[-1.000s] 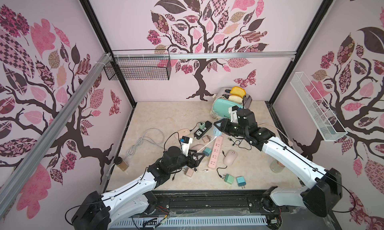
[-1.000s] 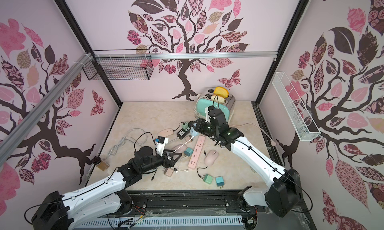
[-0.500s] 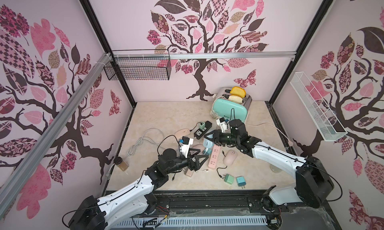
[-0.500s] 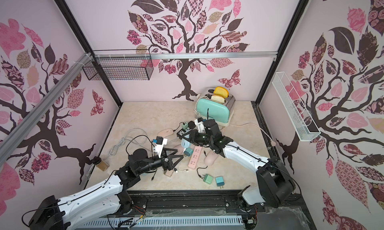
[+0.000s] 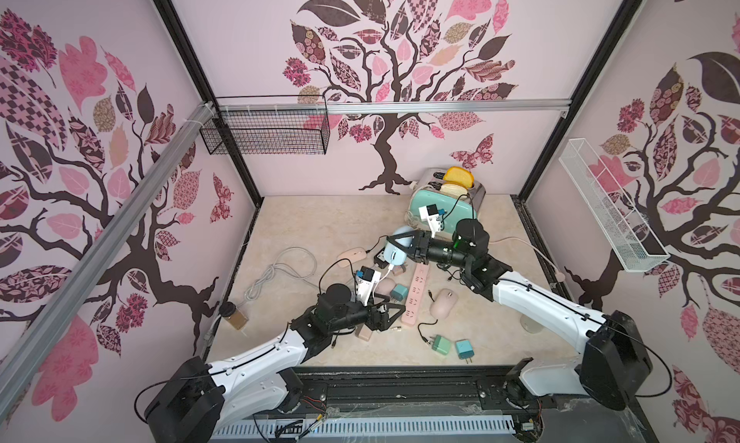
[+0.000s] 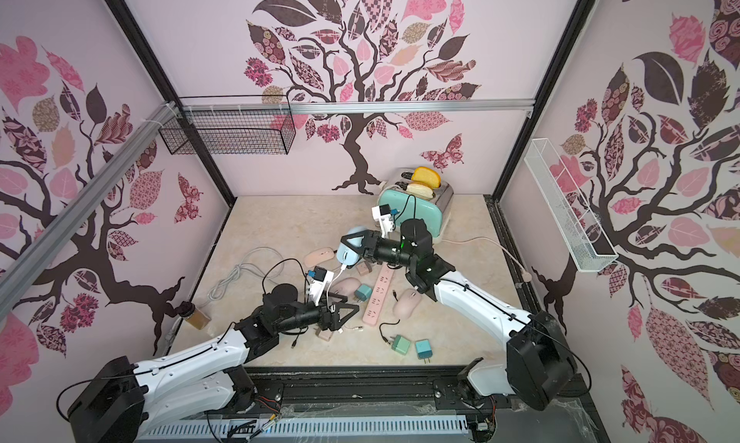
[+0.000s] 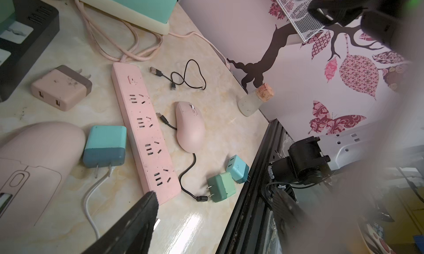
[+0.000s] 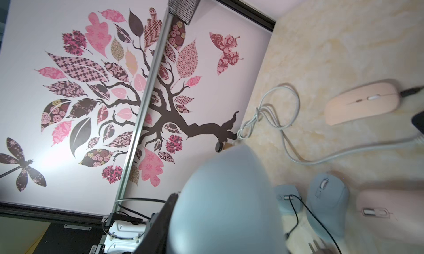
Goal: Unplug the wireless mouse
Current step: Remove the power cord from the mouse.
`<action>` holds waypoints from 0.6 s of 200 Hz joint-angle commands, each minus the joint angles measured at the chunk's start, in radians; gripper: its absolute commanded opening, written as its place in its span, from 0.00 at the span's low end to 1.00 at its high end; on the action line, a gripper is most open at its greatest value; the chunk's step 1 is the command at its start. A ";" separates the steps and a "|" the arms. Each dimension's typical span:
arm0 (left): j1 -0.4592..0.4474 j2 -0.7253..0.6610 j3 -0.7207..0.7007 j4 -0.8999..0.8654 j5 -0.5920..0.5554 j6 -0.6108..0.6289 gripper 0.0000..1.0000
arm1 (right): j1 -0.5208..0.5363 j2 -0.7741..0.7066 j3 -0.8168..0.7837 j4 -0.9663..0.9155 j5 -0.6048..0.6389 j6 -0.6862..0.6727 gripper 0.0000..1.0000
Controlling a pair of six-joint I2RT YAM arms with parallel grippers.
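Observation:
In both top views my right gripper point(image 5: 401, 243) point(image 6: 359, 246) is shut on a light blue wireless mouse point(image 5: 394, 253) point(image 6: 346, 256) and holds it above the table. A white cable point(image 5: 381, 276) hangs from the mouse's lower end and runs down toward my left gripper. In the right wrist view the mouse point(image 8: 224, 207) fills the space beside one dark finger point(image 8: 158, 229). My left gripper point(image 5: 390, 313) point(image 7: 213, 211) stands open and empty, low over the table by the near end of the pink power strip point(image 5: 414, 296) point(image 7: 144, 138).
The toaster point(image 5: 444, 208) stands at the back. Pink mice point(image 5: 443, 302) point(image 5: 352, 256), a blue-grey mouse point(image 8: 325, 200), green and blue chargers point(image 5: 440, 345) point(image 5: 463, 349), a beige charger point(image 7: 60, 89), a coiled grey cable point(image 5: 276, 272) and loose black cables point(image 7: 185, 78) lie on the table point(image 5: 320, 220).
My right arm has carried the blue mouse leftward, then up and slightly back. The left jaws have spread a little wider.

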 commanded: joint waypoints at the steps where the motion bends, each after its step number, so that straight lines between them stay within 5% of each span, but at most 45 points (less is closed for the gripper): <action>1: 0.004 0.013 0.025 -0.004 -0.003 0.005 0.79 | 0.012 0.018 0.076 0.060 -0.001 0.039 0.18; 67: 0.010 0.063 -0.004 0.000 -0.050 -0.004 0.80 | 0.041 0.065 0.255 0.018 0.011 0.028 0.18; 120: 0.154 -0.048 -0.067 -0.123 -0.367 -0.093 0.81 | 0.041 -0.081 0.155 -0.150 0.053 -0.111 0.18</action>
